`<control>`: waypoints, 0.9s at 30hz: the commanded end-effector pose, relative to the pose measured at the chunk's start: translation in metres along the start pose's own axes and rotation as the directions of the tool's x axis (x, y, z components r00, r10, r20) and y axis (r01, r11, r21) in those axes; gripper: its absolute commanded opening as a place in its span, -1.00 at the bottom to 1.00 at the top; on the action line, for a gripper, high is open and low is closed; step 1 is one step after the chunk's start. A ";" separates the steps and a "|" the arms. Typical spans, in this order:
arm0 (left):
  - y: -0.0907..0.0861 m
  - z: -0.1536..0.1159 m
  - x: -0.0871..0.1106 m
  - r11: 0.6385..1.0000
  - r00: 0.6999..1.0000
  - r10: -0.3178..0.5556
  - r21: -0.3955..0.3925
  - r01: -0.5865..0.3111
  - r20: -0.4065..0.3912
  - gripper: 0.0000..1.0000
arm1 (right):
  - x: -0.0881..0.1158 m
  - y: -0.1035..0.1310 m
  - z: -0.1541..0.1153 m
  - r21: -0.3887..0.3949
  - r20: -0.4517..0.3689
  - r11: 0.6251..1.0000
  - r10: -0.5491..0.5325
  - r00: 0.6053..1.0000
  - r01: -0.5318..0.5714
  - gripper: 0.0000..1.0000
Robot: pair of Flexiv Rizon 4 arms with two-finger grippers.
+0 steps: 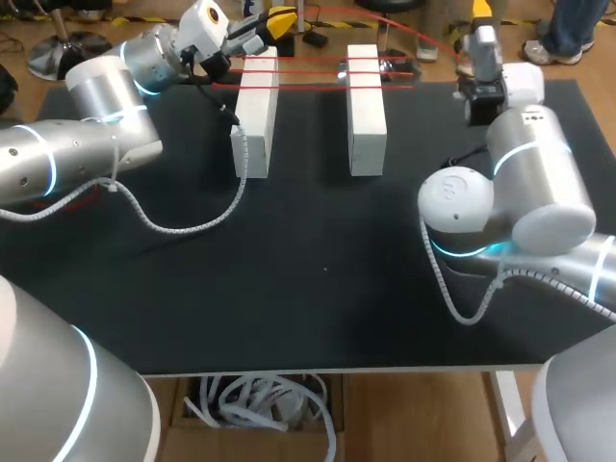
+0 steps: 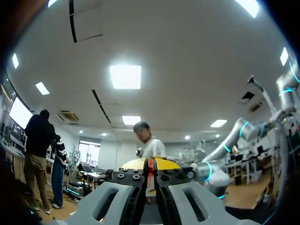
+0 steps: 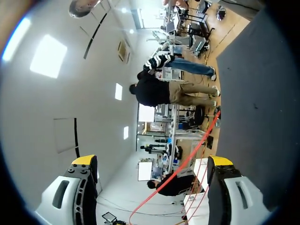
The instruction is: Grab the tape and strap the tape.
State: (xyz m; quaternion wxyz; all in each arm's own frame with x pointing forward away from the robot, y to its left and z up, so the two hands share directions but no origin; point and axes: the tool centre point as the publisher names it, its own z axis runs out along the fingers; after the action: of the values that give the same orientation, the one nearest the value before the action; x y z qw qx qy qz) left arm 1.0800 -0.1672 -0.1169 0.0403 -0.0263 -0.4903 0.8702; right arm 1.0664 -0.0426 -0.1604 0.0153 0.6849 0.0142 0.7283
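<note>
Black table [image 1: 318, 289]: left claw [image 2: 151, 165] pinches red tape [image 2: 150, 169]; right claw [image 3: 151, 160], half-hidden overhead, gapes.

White left block [image 1: 256, 115] and white right block [image 1: 366, 111] on a black table [image 1: 318, 289]
Both blocks are long and narrow. They lie parallel near the table's far edge, apart from each other, with a strip of black tabletop between them.

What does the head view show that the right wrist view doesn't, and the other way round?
Only the head view: much of my left arm and right arm, and a white cable draped on the black table. Only the right wrist view: the right pincer open, fingers wide apart. Both: the red tape, the white blocks and that table.
</note>
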 end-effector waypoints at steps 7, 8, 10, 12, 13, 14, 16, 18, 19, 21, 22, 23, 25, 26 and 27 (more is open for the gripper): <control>0.001 -0.001 -0.001 1.000 1.000 -0.001 0.002 0.001 -0.003 -1.00 | 0.003 0.005 0.004 -0.009 -0.003 1.000 -0.008 1.000 0.008 1.00; 0.001 -0.001 -0.001 1.000 1.000 -0.001 0.002 0.001 -0.003 -1.00 | 0.003 0.006 0.004 -0.011 0.000 1.000 -0.010 1.000 0.010 1.00; 0.001 -0.001 -0.001 1.000 1.000 -0.001 0.002 0.001 -0.003 -1.00 | 0.003 0.007 0.004 -0.013 -0.001 1.000 -0.017 1.000 0.017 1.00; 0.001 -0.001 -0.001 1.000 1.000 -0.001 0.002 0.001 -0.003 -1.00 | 0.003 0.009 0.004 -0.013 -0.001 1.000 -0.019 1.000 0.019 1.00; 0.001 -0.001 -0.001 1.000 1.000 -0.001 0.002 0.001 -0.003 -1.00 | 0.003 0.009 0.004 -0.014 -0.001 1.000 -0.022 1.000 0.022 1.00; 0.001 -0.001 -0.001 1.000 1.000 -0.001 0.002 0.001 -0.003 -1.00 | 0.003 0.010 0.004 -0.013 0.002 1.000 -0.029 1.000 0.029 1.00; 0.001 -0.001 -0.001 1.000 1.000 -0.001 0.002 0.001 -0.003 -1.00 | 0.002 0.012 0.005 -0.012 0.005 0.999 -0.038 0.999 0.038 1.00; 0.001 -0.001 -0.001 1.000 1.000 -0.001 0.002 0.001 -0.003 -1.00 | 0.002 0.014 0.004 -0.014 0.014 0.999 -0.045 0.999 0.046 0.80; 0.001 -0.001 -0.001 1.000 1.000 -0.001 0.002 0.001 -0.003 -1.00 | 0.001 0.014 0.004 -0.016 0.016 0.999 -0.049 0.999 0.049 0.65; 0.001 -0.001 -0.001 1.000 1.000 -0.001 0.002 0.001 -0.003 -1.00 | 0.001 0.015 0.004 -0.016 0.018 0.998 -0.054 0.998 0.055 0.24; 0.001 -0.001 -0.001 1.000 1.000 -0.001 0.002 0.001 -0.003 -1.00 | 0.001 0.015 0.003 -0.014 0.018 0.998 -0.060 0.998 0.060 0.00; 0.001 -0.001 -0.001 1.000 1.000 -0.001 0.002 0.001 -0.003 -1.00 | 0.001 0.015 0.003 -0.010 0.018 0.998 -0.063 0.998 0.063 -0.04; 0.001 -0.001 -0.001 1.000 1.000 -0.001 0.002 0.001 -0.003 -1.00 | 0.001 0.016 0.003 -0.011 0.016 0.998 -0.069 0.997 0.069 -0.20; 0.001 -0.001 -0.001 1.000 1.000 -0.001 0.002 0.001 -0.003 -1.00 | 0.001 0.017 0.003 -0.010 0.019 0.997 -0.072 0.997 0.072 -0.25; 0.001 -0.001 -0.001 1.000 1.000 -0.001 0.002 0.001 -0.003 -1.00 | 0.001 0.017 0.003 -0.010 0.019 0.997 -0.072 0.997 0.073 -0.26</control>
State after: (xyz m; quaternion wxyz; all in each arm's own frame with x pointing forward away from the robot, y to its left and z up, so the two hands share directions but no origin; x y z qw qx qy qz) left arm 1.0800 -0.1672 -0.1169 0.0403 -0.0263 -0.4903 0.8702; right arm 1.0703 -0.0587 -0.1617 0.0446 0.6867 0.0343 0.7248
